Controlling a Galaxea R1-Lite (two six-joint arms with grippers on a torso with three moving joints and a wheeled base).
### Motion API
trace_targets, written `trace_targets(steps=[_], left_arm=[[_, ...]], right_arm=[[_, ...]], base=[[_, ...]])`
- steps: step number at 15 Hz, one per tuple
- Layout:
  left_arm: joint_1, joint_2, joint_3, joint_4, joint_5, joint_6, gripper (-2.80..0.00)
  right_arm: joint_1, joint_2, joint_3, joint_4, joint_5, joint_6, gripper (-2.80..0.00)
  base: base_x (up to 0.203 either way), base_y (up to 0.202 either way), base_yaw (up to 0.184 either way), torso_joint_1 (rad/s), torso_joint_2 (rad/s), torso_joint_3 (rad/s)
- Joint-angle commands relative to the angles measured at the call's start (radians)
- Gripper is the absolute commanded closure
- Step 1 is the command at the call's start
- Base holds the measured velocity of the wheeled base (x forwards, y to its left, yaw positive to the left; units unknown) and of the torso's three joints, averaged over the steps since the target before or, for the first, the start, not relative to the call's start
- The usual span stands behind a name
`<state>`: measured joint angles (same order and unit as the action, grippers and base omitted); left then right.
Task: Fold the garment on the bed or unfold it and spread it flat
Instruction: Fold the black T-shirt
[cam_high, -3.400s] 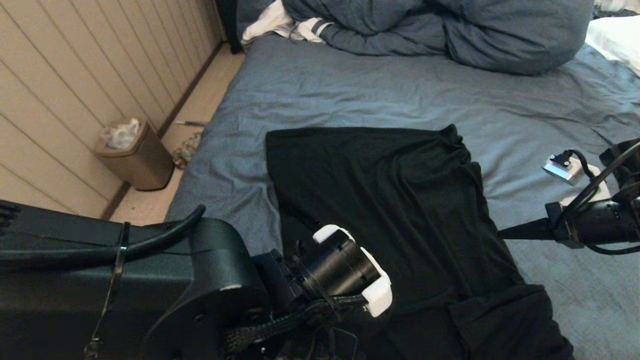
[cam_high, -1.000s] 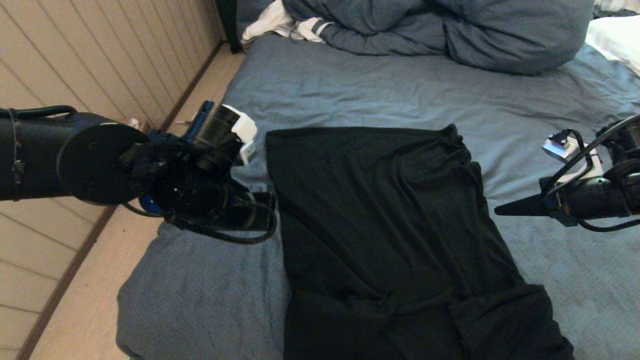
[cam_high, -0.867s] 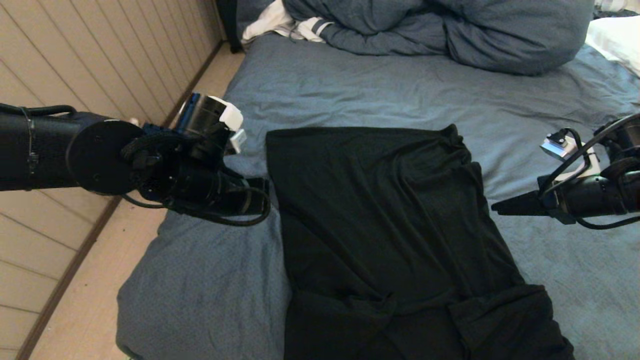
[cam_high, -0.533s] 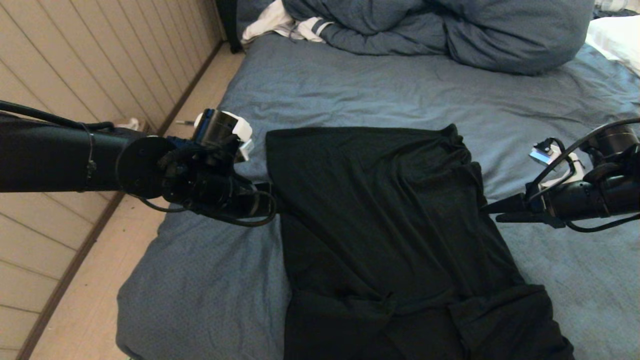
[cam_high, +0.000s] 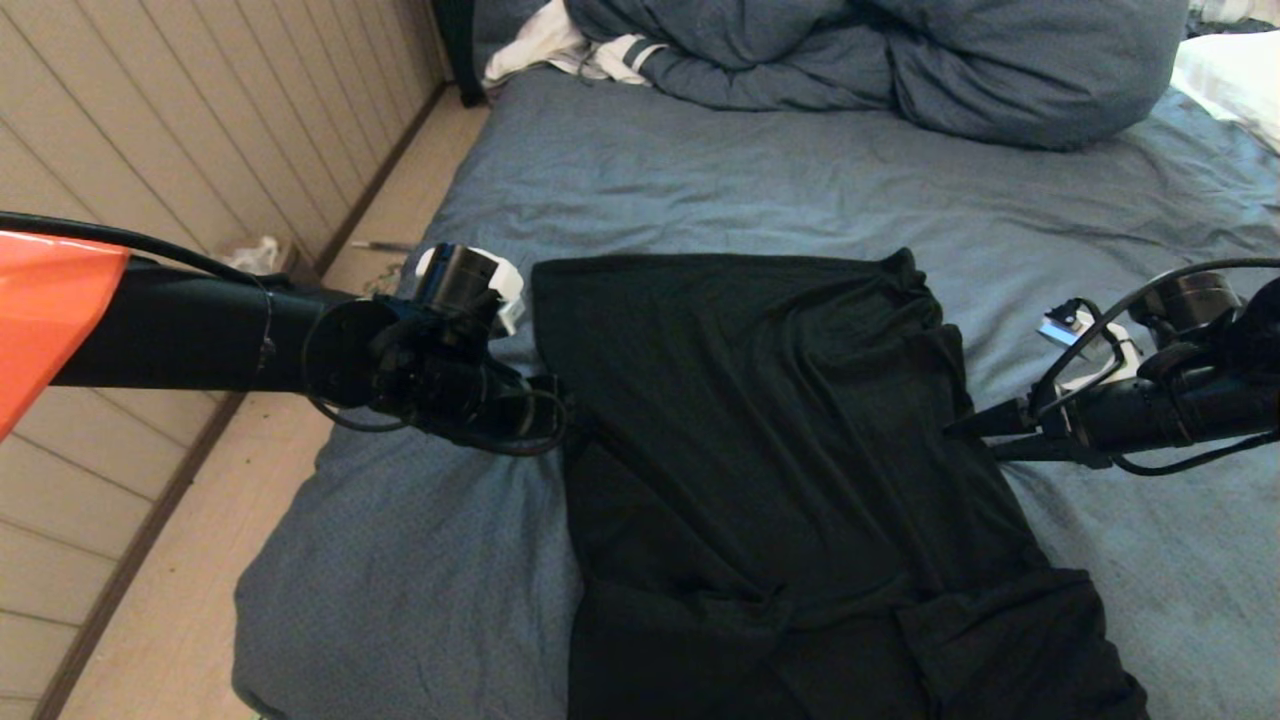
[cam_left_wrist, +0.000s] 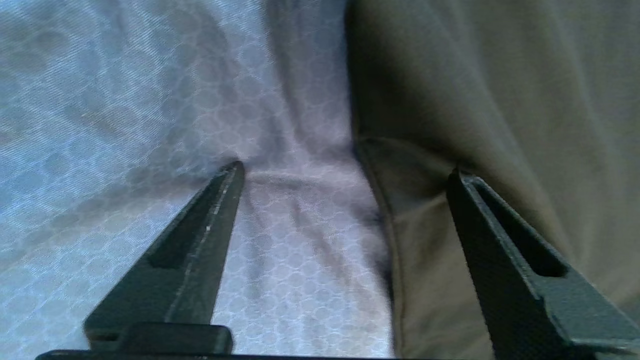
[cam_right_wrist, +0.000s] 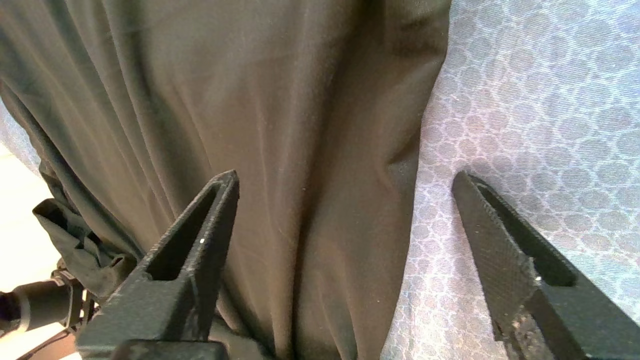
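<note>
The thin black cotton T-shirt (cam_high: 770, 450) lies folded lengthwise near the front edge of the wide bed covered in wrinkled blue-grey fabric (cam_high: 750, 190), unmoved since a second ago; the left gripper (cam_left_wrist: 345, 170), pinched shut then, now has its fingers spread astride the shirt's left edge; the right gripper (cam_right_wrist: 345, 180) has likewise parted and advanced from beside the shirt onto its right edge.
</note>
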<state>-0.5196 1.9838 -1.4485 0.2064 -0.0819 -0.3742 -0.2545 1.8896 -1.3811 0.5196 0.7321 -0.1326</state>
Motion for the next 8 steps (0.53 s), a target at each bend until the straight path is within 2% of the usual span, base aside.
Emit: trace_targets(steps=[1, 6, 7, 8], left_arm=[[0.000, 0.000, -0.003, -0.001, -0.010, -0.006, -2.80], [-0.003, -0.002, 0.003, -0.001, -0.049, -0.027, -2.80], [-0.005, -0.003, 0.001, 0.000, -0.055, -0.039, 0.00], [-0.005, -0.003, 0.000, 0.000, -0.070, -0.041, 0.00]], right_arm=[[0.001, 0.011, 0.007, 0.005, 0.006, -0.001, -2.80], [0.009, 0.006, 0.017, 0.010, 0.013, 0.001, -2.80], [0.012, 0.003, 0.017, 0.011, 0.013, 0.001, -2.80], [0.012, 0.002, 0.021, 0.011, 0.015, 0.000, -2.80]], base=[[0.000, 0.000, 0.000, 0.000, 0.00, 0.000], [0.000, 0.000, 0.000, 0.000, 0.00, 0.000], [0.000, 0.000, 0.000, 0.000, 0.00, 0.000], [0.000, 0.000, 0.000, 0.000, 0.00, 0.000]])
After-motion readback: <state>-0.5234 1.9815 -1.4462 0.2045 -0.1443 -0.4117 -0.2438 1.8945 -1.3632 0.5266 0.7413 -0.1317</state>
